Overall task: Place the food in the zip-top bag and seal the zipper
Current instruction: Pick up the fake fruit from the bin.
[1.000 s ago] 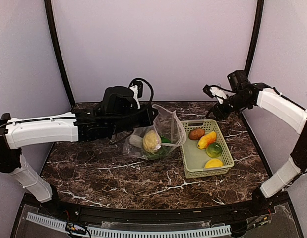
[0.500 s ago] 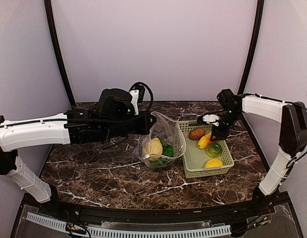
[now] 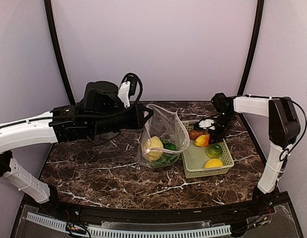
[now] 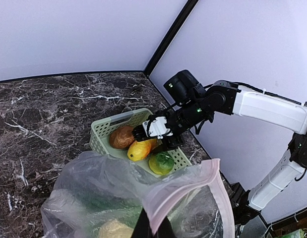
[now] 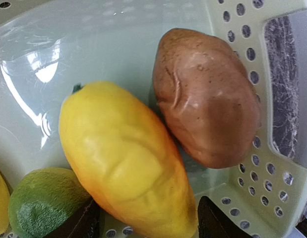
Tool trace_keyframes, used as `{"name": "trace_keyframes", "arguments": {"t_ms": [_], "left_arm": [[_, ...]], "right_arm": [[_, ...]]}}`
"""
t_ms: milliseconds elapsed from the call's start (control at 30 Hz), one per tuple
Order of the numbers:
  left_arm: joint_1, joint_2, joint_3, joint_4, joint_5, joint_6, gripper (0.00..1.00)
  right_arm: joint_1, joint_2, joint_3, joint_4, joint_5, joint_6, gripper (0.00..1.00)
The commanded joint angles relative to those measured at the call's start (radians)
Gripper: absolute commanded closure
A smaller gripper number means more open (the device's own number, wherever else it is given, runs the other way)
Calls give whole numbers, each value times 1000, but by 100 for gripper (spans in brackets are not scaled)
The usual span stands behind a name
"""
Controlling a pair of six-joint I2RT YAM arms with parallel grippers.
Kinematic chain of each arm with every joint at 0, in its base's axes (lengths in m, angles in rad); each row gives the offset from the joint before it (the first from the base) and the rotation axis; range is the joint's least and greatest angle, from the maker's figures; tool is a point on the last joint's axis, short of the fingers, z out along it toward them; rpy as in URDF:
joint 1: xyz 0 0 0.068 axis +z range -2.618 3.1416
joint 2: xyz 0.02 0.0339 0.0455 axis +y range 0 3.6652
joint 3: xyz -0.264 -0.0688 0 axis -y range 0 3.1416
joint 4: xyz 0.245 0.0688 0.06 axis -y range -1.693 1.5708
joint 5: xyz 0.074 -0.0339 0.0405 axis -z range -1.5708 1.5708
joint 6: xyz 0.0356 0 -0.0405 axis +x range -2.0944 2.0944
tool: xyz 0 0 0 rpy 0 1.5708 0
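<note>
Zip-top bag (image 3: pixel 165 134) rim clamped in your left gripper (image 4: pixel 154 228).
Right gripper (image 5: pixel 148 223) jaws apart, straddling orange fruit (image 5: pixel 123 163) in basket (image 3: pixel 193 166).

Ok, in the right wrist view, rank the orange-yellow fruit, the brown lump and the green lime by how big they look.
1. orange-yellow fruit: largest, it is the longest.
2. brown lump: somewhat smaller, fairly close.
3. green lime: smallest as seen, but the frame edge cuts it off, so its full size is unsure.
</note>
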Motion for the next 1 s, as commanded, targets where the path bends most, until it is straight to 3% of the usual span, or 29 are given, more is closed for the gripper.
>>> {"name": "trace_keyframes", "arguments": {"t_ms": [0,100,267,367,500,700,967], "left_arm": [[-6,-50,-22,-10,-47,-2,99],[-6,-76,-51,19,-43,-6,99],[-6,-81,-89,37,-65,-17,99],[-6,-65,-94,36,-66,-17,99],[-6,-43,-124,63,-99,-10,99],[-1,19,-191,175,-232,28,99],[2,170,-60,172,-174,64,99]], "right_arm": [[3,50,33,-57,-27,-29,36],[5,61,37,-71,-58,-19,38],[4,59,56,-106,-68,1,63],[1,5,56,-140,-93,7,71],[6,-103,46,-202,-151,44,73],[143,-272,79,-349,-312,297,77],[263,-360,190,-487,-537,433,76]]}}
